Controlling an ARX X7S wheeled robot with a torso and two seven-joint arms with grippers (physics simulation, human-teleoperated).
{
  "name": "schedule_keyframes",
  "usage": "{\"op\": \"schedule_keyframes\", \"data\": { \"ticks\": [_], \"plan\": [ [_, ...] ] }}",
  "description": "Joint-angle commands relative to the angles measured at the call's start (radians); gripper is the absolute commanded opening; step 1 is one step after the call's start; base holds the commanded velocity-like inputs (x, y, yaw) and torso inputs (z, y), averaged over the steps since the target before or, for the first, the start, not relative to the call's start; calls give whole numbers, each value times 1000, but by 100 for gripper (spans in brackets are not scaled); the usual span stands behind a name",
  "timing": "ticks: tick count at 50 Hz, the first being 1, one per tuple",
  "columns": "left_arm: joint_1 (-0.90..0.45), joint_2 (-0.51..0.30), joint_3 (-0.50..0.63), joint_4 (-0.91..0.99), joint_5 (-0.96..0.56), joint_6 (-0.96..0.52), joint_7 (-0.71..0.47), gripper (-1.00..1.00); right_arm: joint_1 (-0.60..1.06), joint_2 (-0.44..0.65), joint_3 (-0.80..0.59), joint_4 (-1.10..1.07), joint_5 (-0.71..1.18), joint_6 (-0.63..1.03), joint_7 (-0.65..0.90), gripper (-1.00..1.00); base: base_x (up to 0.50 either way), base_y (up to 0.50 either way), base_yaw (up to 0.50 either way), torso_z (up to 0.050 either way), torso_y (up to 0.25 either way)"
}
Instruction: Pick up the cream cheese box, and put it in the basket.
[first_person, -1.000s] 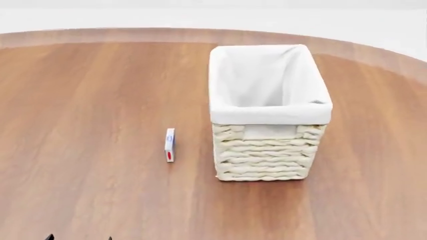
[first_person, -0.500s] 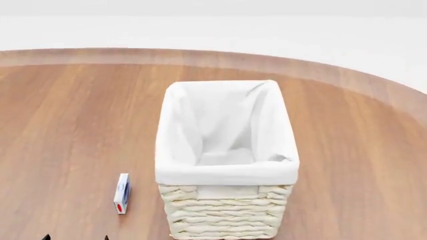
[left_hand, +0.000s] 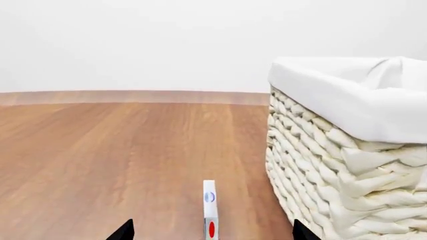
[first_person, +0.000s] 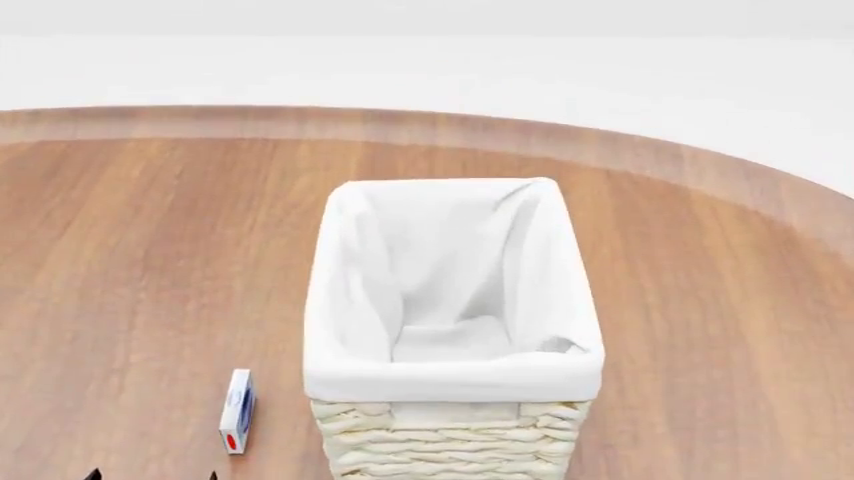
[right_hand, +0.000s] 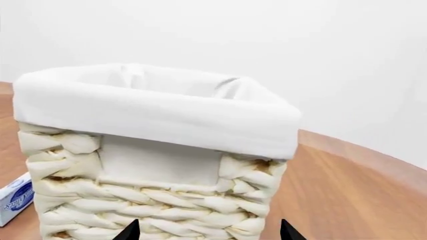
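— Where is the cream cheese box (first_person: 238, 425) found?
— On edge on the tabletop (first_person: 120, 260), just left of the basket (first_person: 454, 400), apart from it.
— And the claws?
— The left claw (left_hand: 208, 231) is seen spread wide, nothing held; the right claw (right_hand: 208, 231) likewise, facing the basket's near wall.

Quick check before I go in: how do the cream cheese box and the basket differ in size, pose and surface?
The cream cheese box is small and thin; the basket is far larger and taller. The box stands on a narrow edge, closed, with red and blue marks; the basket sits upright, open-topped and empty, woven wicker with a cloth liner. Both are whitish and rest on the wooden table.
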Motion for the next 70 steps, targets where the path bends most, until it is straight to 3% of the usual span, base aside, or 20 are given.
{"op": "schedule_keyframes", "data": {
  "ticks": [1, 17, 19, 20, 55, 62, 70],
  "plan": [
    [-5, -5, 9, -15, -12, 1, -5, 100, 3, 5, -12, 11, 5, -11, 9, 100, 0, 0, 0, 0, 0],
    [-4, -9, 4, -10, 3, 8, -59, 100, 4, 13, -26, 21, 16, -22, 17, 100, 0, 0, 0, 0, 0],
    [-8, -22, 21, -3, -19, -33, -25, 100, 5, 14, -29, 28, 18, -27, 15, 100, 0, 0, 0, 0, -46],
    [-8, -8, 8, -17, 26, 4, -85, 100, 4, 14, -30, 29, 15, -27, 19, 100, 0, 0, 0, 0, -250],
    [-25, -34, 22, -24, -39, 5, -64, 100, 18, 26, -58, 60, 30, -33, 35, 100, 0, 0, 0, 0, -229],
    [-132, -58, 28, -44, -113, -89, 12, 100, 16, 30, -64, 58, 33, -32, 37, 100, 0, 0, 0, 0, 0],
    [-285, -44, 25, -198, -130, -129, 34, 100, 20, 33, -70, 60, 36, -31, 40, 100, 0, 0, 0, 0, 0]
  ]
}}
